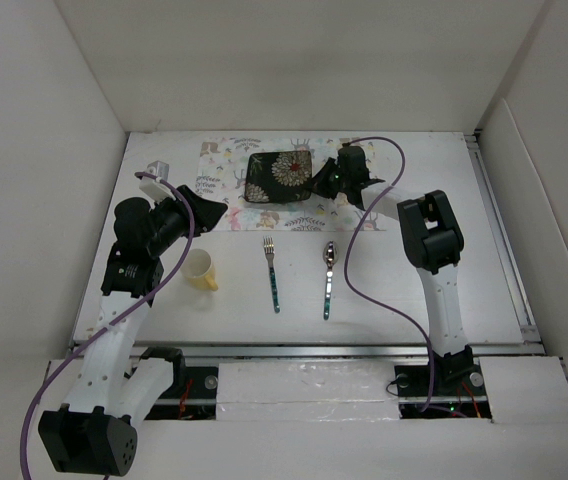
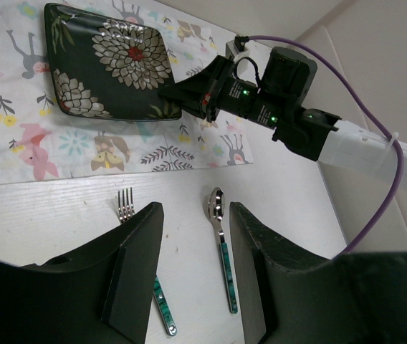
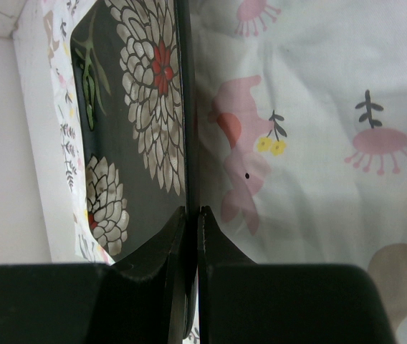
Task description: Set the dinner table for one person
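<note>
**R claw on plate rim, L claw empty left of cutlery**

The dinner table (image 1: 414, 290) is the white matte top filling the space in front of both arm bases. It is rigid, flat and fixed, so it's something to set things on, not to grip. The matte face prob. gives decent friction, so pieces shouldn't skate once they're down.

The placemat (image 1: 226, 165) lies along the far edge, approx. mid-width. The plate (image 1: 279, 175) sits on it: square, dark, with a floral glaze.

The right gripper (image 3: 191, 211) is clamped on the plate's right-hand rim, jaws nearly together w/ the thin edge between them. Can't tell if the plate is lifted or flat on the cloth.

Plate handling, my read:
- Stiff, glazed and likely slick and breakable.
- Fairly heavy for a one-sided pinch, so it'll want to pivot down at the free side.
- Best hold is mid-rim, deep on the lip. Slide it or carry it low, no fast swings.

The left gripper (image 2: 195, 211) has its jaws apart w/ nothing between them. It hangs to the left of the fork (image 2: 126, 204) and spoon (image 2: 216, 208).

The fork and spoon lie side by side, parallel, at mid-table toward the near edge, handles pointing at the bases. The yellow cup (image 1: 201, 268) stands left of the fork, nearer the left edge.

The cutlery is thin, rigid and flat on the top, so pinch across the handle, not the tines or bowl.
</note>
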Controlling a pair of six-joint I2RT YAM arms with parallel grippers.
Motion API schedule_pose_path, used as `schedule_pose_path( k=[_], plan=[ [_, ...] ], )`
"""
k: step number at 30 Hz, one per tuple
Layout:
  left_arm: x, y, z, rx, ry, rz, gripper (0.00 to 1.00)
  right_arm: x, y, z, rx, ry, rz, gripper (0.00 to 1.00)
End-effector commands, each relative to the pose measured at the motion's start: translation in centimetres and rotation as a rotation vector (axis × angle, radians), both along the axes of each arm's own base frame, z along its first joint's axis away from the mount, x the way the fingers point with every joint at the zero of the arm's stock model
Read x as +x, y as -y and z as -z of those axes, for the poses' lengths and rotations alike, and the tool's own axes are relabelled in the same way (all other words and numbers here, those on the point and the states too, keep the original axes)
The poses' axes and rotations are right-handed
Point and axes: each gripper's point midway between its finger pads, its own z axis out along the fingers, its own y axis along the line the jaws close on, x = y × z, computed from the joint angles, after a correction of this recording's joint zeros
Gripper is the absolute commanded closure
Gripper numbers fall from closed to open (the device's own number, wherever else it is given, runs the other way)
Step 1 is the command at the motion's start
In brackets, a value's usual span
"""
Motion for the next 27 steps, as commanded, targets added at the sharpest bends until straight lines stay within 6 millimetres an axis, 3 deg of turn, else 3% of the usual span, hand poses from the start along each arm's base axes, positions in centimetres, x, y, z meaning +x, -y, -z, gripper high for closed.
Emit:
schedule_pose_path(
  k=[1,3,6,7,15,17,19,20,21,22,23,25,27],
  plan=[
    [0.1,0.2,-2.5,-0.016,0.081,0.017,0.62,2.3,-1.5,-8.4,0.095,0.201,-0.08,1.0],
    [0.2,0.2,-2.4,-0.014,0.078,0.016,0.62,2.5,-0.9,-7.6,0.082,0.182,-0.068,1.0],
    [0.1,0.2,-2.4,-0.017,0.08,0.017,0.62,2.4,-0.3,-6.9,0.078,0.165,-0.066,0.83],
    [0.1,0.2,-2.4,-0.017,0.082,0.015,0.62,2.2,-0.3,-6.6,0.07,0.159,-0.07,0.71],
    [0.2,0.0,-2.5,-0.011,0.082,-0.001,0.62,1.0,1.0,-5.7,-0.007,0.135,-0.053,0.59],
    [0.1,0.0,-2.6,-0.009,0.09,0.001,0.63,0.2,2.8,-8.4,-0.052,0.199,-0.024,0.53],
    [0.1,-0.1,-2.8,-0.01,0.094,-0.004,0.64,0.2,3.9,-8.7,-0.079,0.205,-0.001,0.51],
    [0.2,-0.1,-2.7,-0.007,0.089,-0.005,0.73,-0.4,4.4,-8.2,-0.104,0.191,0.002,0.48],
    [0.2,0.0,-2.8,-0.005,0.091,0.0,0.82,-0.8,4.7,-9.7,-0.127,0.228,-0.003,0.45],
    [0.1,0.0,-2.8,-0.004,0.092,0.004,0.89,-0.9,5.3,-10.0,-0.153,0.236,0.012,0.42],
    [0.0,0.1,-2.9,-0.006,0.096,0.01,1.0,-1.6,5.7,-9.5,-0.175,0.223,0.008,0.41],
    [-0.2,0.2,-3.2,-0.005,0.114,0.018,1.0,-2.6,6.4,-11.0,-0.21,0.271,0.004,0.41],
    [-0.1,-0.1,-3.2,0.004,0.117,0.004,1.0,-4.3,6.0,-10.4,-0.263,0.284,-0.026,0.58]
  ],
)
